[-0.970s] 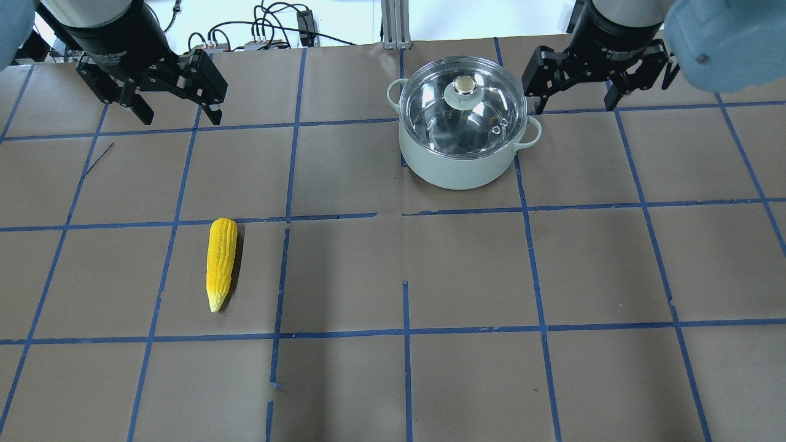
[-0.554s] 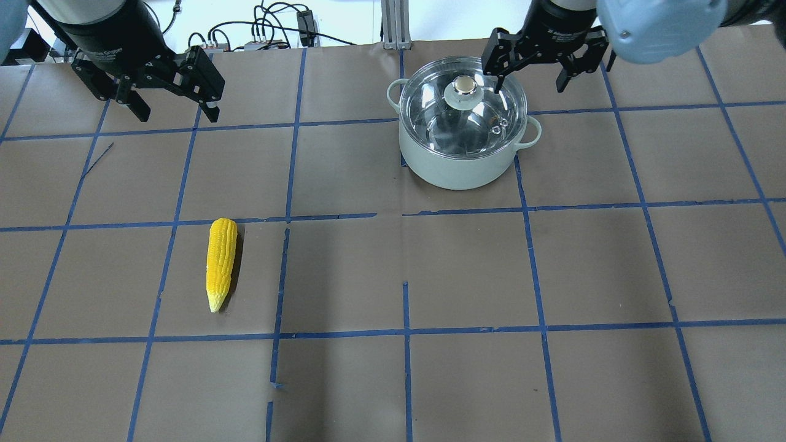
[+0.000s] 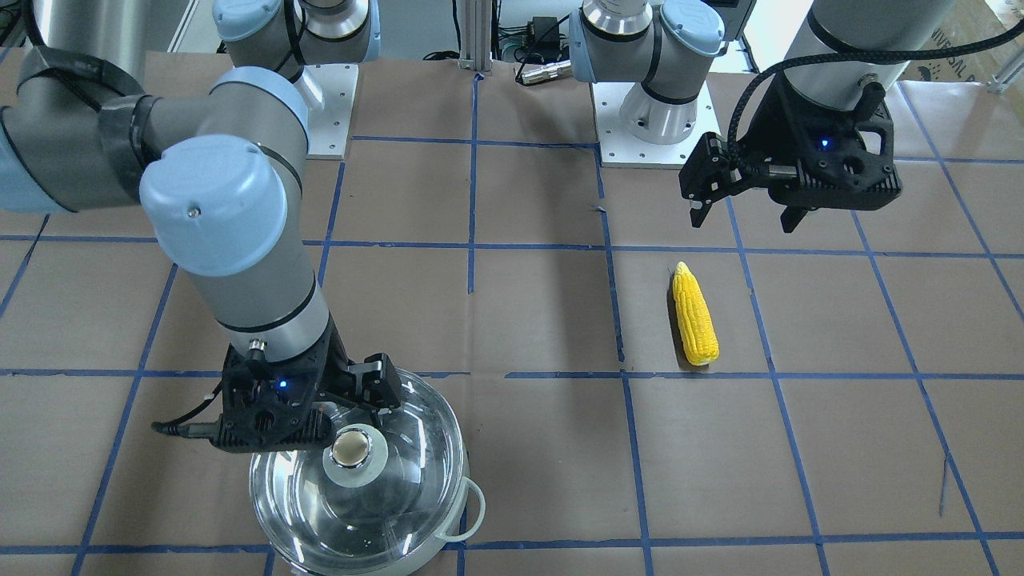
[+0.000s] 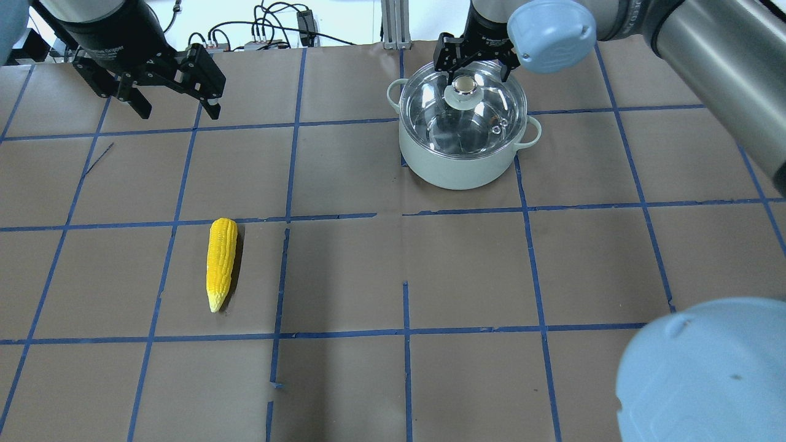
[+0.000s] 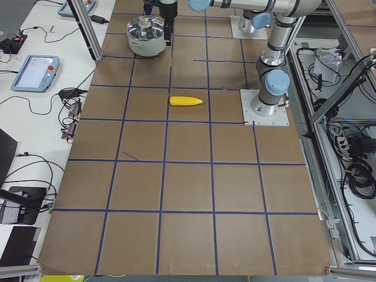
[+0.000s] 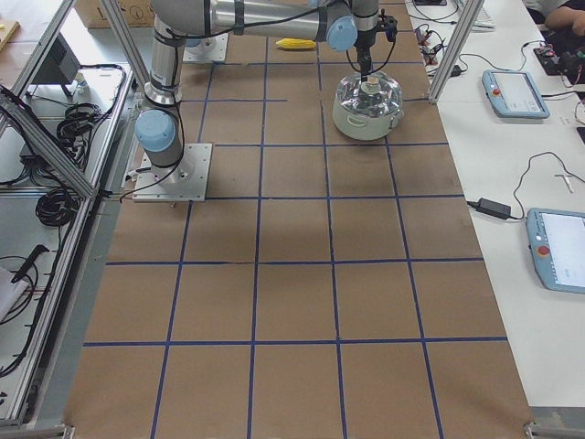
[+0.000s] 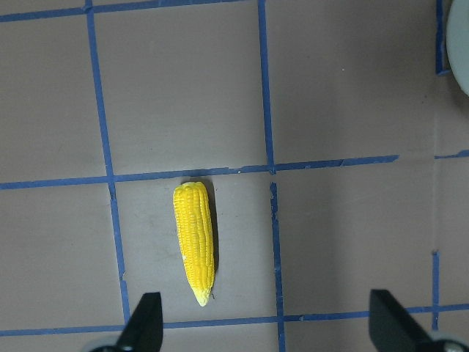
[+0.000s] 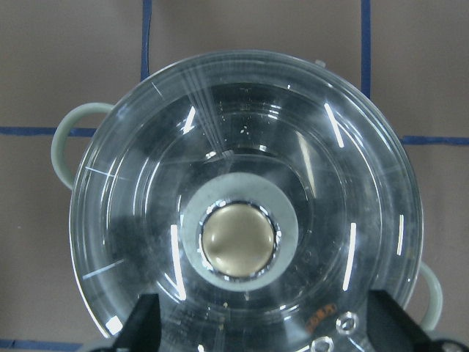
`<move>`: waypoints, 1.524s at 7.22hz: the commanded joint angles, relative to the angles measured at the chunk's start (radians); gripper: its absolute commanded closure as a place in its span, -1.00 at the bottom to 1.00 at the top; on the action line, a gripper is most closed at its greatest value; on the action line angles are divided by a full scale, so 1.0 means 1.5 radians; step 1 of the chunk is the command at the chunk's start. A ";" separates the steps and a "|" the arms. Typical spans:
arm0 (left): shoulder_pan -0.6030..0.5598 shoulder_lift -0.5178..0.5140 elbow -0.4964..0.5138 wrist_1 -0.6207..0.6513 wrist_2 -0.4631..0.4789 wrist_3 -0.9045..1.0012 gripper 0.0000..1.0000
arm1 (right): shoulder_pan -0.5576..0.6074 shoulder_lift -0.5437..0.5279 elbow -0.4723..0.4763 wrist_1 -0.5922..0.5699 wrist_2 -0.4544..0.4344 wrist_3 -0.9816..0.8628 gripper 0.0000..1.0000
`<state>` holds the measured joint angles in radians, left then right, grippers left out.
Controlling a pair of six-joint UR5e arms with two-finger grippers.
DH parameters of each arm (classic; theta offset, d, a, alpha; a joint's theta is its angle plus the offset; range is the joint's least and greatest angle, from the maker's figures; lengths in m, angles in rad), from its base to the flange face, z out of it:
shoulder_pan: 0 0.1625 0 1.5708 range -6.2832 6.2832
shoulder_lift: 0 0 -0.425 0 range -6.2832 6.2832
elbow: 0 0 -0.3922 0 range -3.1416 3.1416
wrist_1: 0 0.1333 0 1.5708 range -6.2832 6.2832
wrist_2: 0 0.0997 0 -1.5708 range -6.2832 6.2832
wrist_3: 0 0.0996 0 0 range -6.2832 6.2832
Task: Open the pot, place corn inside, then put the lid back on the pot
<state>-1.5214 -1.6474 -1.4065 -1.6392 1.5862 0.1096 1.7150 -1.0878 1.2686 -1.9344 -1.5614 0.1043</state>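
The pot [image 4: 460, 169] stands at the table's far middle with the glass lid [image 4: 485, 116] on it. My right gripper [image 4: 474, 64] is open and hovers above the lid, just robot-side of the pale knob [image 4: 464, 86]. The right wrist view shows the knob [image 8: 239, 246] between and ahead of the open fingers [image 8: 146, 323]. The corn [image 4: 222, 264] lies flat on the left side, pointed end toward the robot. My left gripper [image 4: 178, 107] is open and empty, high above the table beyond the corn [image 7: 195, 242].
The brown paper table cover carries a blue tape grid. Cables [image 4: 264, 31] and a metal post [image 4: 393, 24] sit at the far edge. My right arm's elbow [image 4: 706, 368] fills the overhead view's lower right. The arm bases [image 3: 664, 120] are bolted on the robot's side.
My right gripper has swung left from beside the pot to above the lid's knob. The left gripper, corn, pot and lid have stayed put.
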 commanded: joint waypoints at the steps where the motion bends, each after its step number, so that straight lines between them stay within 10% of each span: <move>1: 0.000 -0.001 0.000 0.002 -0.001 0.002 -1.00 | 0.001 0.047 -0.047 -0.001 -0.051 0.002 -0.98; 11: -0.002 0.005 -0.004 0.002 -0.002 0.002 -1.00 | 0.019 0.066 -0.040 0.006 -0.057 0.053 -0.96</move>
<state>-1.5242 -1.6396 -1.4094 -1.6368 1.5833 0.1122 1.7440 -0.9861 1.2078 -1.9325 -1.6490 0.1851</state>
